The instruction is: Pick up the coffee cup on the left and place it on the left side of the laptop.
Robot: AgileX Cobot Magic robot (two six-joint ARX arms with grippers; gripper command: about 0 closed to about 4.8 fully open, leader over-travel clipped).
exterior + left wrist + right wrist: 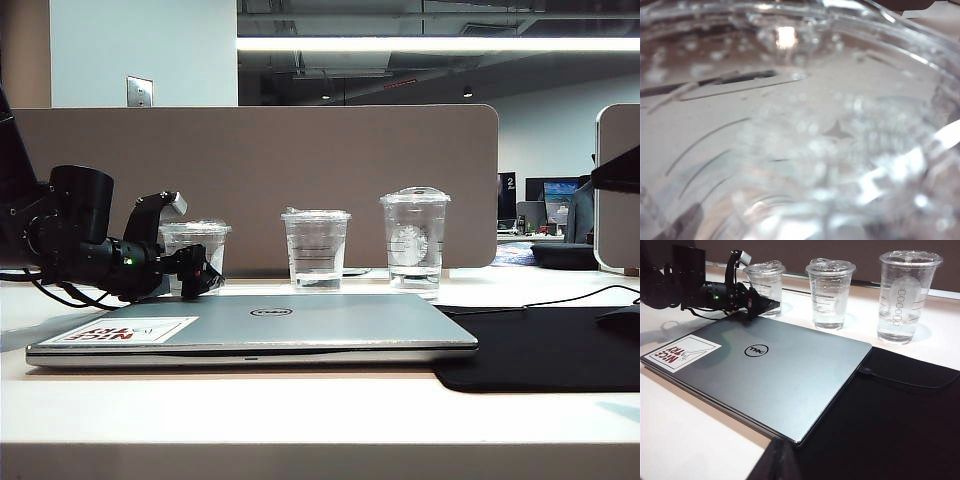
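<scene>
Coffee cup (196,252) upright on surface (300,420) behind laptop (300,325), at 10 o'clock of its lid, leftmost of 3 cups w/ mid cup (316,248) & tall cup (414,240) to its 3 o'clock. Left gripper (205,272) level at cup's near side, jaws spread wide, cup wall filling left wrist view (800,130). Right gripper partly visible, jaws shut

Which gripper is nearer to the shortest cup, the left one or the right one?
Left. The left gripper is open right at the shortest cup, which fills its wrist view. The right gripper is only partly in view; its camera looks at the cup from across the laptop.
</scene>
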